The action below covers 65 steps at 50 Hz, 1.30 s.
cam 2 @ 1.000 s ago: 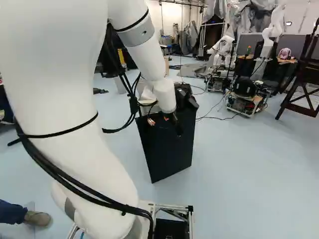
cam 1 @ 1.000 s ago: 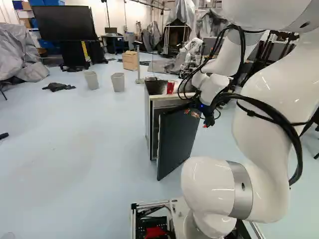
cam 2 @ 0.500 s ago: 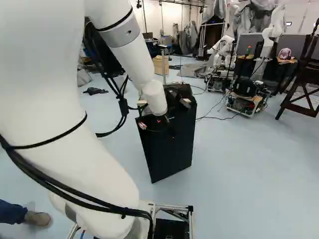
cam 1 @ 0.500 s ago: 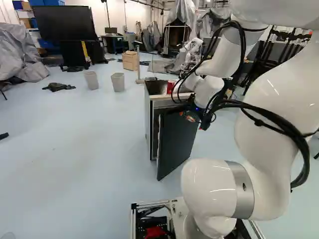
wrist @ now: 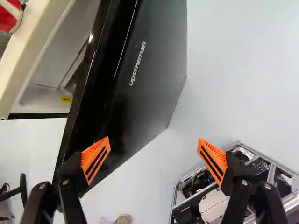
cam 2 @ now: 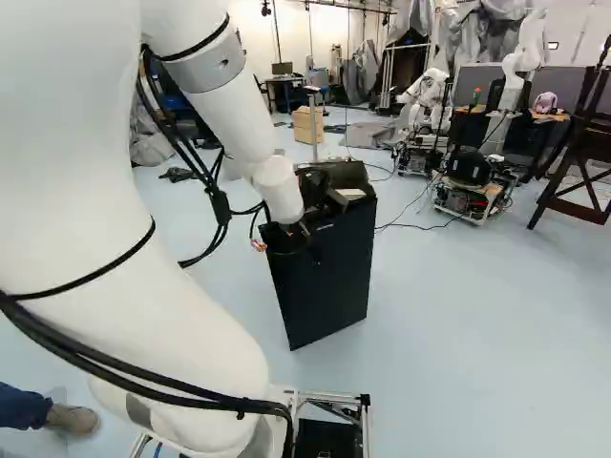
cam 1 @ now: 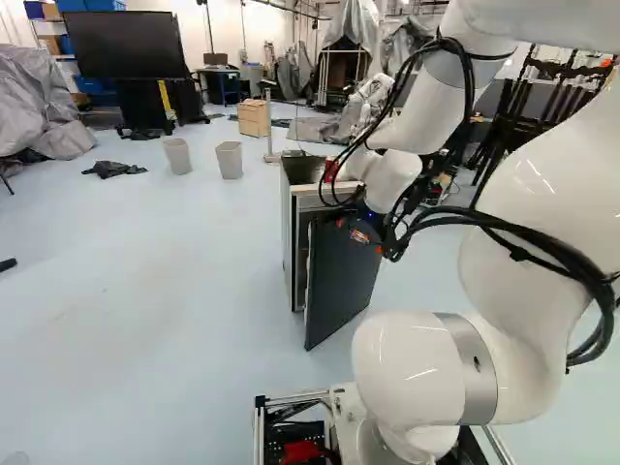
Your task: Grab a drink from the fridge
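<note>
The fridge [cam 1: 288, 232] has its door [cam 1: 341, 281] ajar; my end effector [wrist: 153, 141] stands wide and empty. Reaching in, gripping and removing a drink remain, I judge.

In the wrist view, pale lettering [wrist: 138, 63] on the dark fridge door [wrist: 161, 56] reads "upstreman".

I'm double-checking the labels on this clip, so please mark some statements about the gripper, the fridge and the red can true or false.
1. The gripper is open and holds nothing. True.
2. The red can is on top of the fridge. True.
3. The fridge door is fully shut. False: it stands partly open.
4. The gripper is deep inside the fridge. False: it is outside, near the upper part of the door.
</note>
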### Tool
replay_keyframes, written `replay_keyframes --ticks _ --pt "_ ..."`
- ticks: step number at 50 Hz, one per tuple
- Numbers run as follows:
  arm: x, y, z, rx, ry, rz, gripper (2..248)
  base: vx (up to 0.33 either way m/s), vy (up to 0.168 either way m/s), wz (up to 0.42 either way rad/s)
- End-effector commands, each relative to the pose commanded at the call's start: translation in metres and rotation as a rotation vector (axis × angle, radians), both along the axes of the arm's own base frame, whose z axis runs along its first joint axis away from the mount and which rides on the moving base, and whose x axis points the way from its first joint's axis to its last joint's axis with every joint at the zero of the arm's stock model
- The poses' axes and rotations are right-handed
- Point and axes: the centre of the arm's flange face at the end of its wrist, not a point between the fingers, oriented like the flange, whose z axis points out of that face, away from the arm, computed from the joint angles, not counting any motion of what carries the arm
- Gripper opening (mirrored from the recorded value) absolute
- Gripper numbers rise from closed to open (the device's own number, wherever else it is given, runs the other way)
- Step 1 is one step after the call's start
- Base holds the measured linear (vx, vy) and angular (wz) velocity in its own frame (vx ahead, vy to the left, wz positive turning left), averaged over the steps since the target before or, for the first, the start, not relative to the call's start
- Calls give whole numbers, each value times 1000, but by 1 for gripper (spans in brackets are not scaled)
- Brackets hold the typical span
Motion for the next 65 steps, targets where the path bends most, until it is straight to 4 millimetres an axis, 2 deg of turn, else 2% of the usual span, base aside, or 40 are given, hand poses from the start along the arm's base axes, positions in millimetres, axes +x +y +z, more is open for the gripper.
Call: replay_keyframes --ticks 25,34,53,65 --pt "0 42 0 -2 -3 111 247 0 0 0" --pt "-6 56 0 -10 -13 145 247 0 0 0" --pt "-21 79 -18 -47 -19 201 247 0 0 0" --pt "-28 87 -29 -96 -56 223 247 0 0 0"
